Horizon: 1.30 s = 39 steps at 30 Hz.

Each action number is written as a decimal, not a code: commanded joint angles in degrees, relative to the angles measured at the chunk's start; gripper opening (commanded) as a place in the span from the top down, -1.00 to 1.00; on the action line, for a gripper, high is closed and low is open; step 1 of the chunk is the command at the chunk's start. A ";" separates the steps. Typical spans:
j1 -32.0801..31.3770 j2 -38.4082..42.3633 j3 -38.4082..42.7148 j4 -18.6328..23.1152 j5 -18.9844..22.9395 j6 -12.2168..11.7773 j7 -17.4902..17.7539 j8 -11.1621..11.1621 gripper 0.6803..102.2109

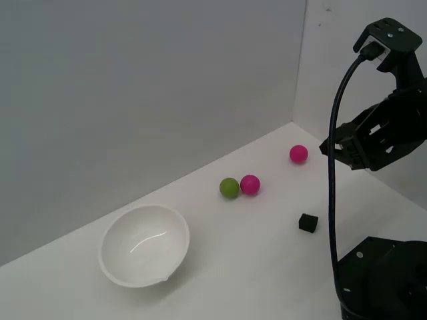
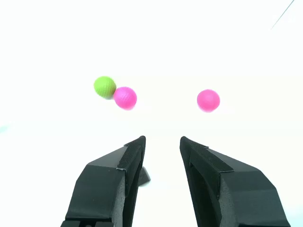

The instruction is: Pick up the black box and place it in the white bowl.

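The black box point(image 1: 307, 223) is a tiny cube lying on the white table near the exterior view's right. The white bowl point(image 1: 144, 244) sits tilted at the exterior view's left, far from the box, with nothing in it. My gripper point(image 1: 335, 151) hangs in the air above and a little to the right of the box, not touching it. In the wrist view the gripper point(image 2: 162, 141) is open with nothing between its fingers point(image 2: 113, 179). A dark corner, probably the black box point(image 2: 145, 176), peeks out from behind one finger. The bowl is out of the wrist view.
A green ball point(image 1: 229, 187) touches a pink ball point(image 1: 250, 184) mid-table, and another pink ball point(image 1: 298, 154) lies nearer the back wall. All three show in the wrist view beyond the fingertips. The black robot base point(image 1: 383, 280) fills the exterior view's lower right.
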 commanded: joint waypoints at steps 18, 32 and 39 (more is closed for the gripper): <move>-2.55 -15.73 -15.73 -4.48 -4.48 -5.80 6.15 0.18 0.22; -2.64 -23.20 -23.20 -1.32 -1.32 -6.86 6.24 0.18 0.20; -2.64 -25.58 -25.66 -1.05 -1.05 -7.03 6.24 0.18 -0.03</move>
